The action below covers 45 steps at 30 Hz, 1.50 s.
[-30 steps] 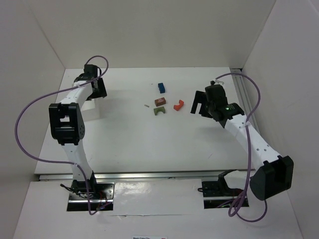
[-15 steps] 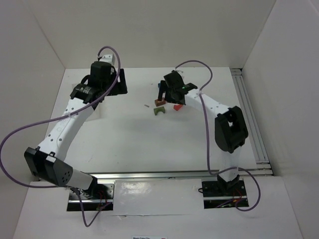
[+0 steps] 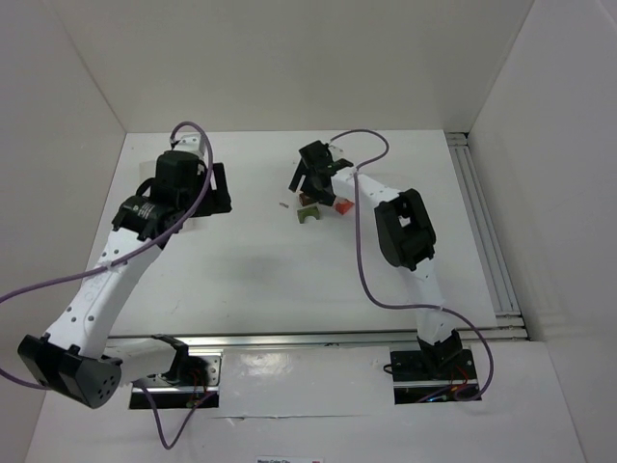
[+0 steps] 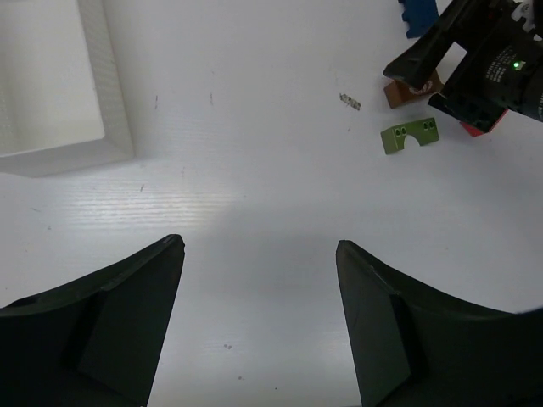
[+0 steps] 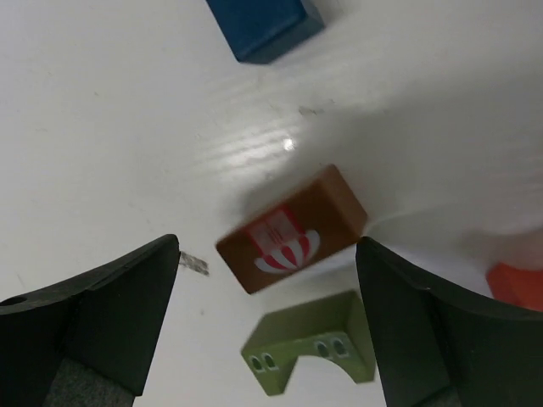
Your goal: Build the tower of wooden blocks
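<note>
Right gripper [image 3: 308, 185], spread wide, hovers above the brown block [image 5: 291, 229]; judged next: descend, pinch it; left gripper [image 4: 259, 254] spread, empty.

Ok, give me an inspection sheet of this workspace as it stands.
Surface: white table, flat.
Job's things: blue block, brown block, green arch block and red block lie loose and close together, none stacked.
Clutter: white tray at the left; small speck near the brown block.
Grippers: left gripper open above bare table; right gripper open, brown block between its fingers.
Cables: left purple cable and right purple cable loop along the arms.
Surroundings: white walls; rail at the right edge.
</note>
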Motion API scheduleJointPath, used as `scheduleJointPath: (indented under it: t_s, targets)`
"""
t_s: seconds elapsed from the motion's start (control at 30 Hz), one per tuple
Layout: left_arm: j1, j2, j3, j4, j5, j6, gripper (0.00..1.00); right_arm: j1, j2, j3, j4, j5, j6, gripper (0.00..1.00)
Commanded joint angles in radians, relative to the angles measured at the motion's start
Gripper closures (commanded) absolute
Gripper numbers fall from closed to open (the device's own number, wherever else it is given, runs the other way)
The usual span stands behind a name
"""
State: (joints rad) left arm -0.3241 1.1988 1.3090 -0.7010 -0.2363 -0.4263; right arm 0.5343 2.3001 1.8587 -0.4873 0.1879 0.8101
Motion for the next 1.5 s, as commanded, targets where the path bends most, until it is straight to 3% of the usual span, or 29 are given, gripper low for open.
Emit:
scheduleJointPath:
  t_s: [0.0, 0.23, 0.53, 0.8, 0.87, 1.1, 1.27, 1.3, 1.47]
  targets:
    - [0.01, -0.042, 0.01, 0.014, -0.012, 0.0, 0.15, 0.015, 0.051, 0.127, -0.017, 0.022, 0.031, 0.09]
    - [0.051, -0.042, 0.001, 0.014, 0.017, 0.021, 0.15, 0.015, 0.194, 0.353, -0.137, 0.062, -0.002, 0.13]
    - [0.06, -0.042, -0.03, 0.023, 0.057, 0.031, 0.15, 0.052, 0.186, 0.33, -0.165, 0.174, -0.092, 0.38]
    - [0.06, -0.033, -0.048, 0.034, 0.104, 0.021, 0.15, 0.084, 0.127, 0.287, -0.185, 0.237, -0.209, 0.38]
    - [0.06, -0.033, -0.048, 0.034, 0.117, 0.021, 0.15, 0.084, 0.116, 0.277, -0.175, 0.237, -0.221, 0.42]
    - [0.069, -0.002, -0.028, 0.043, 0.166, 0.012, 0.15, 0.084, 0.107, 0.29, -0.159, 0.196, -0.275, 0.74]
    - [0.115, 0.109, 0.062, 0.031, 0.291, 0.012, 0.14, 0.084, -0.08, 0.073, 0.054, 0.032, -0.481, 0.78]
    - [0.115, 0.152, 0.1, 0.031, 0.322, 0.012, 0.14, 0.084, -0.187, 0.016, 0.097, -0.04, -0.518, 0.78]
    - [0.154, 0.277, 0.199, 0.031, 0.618, -0.028, 0.14, 0.084, -0.531, -0.415, 0.338, -0.26, -0.675, 0.75]
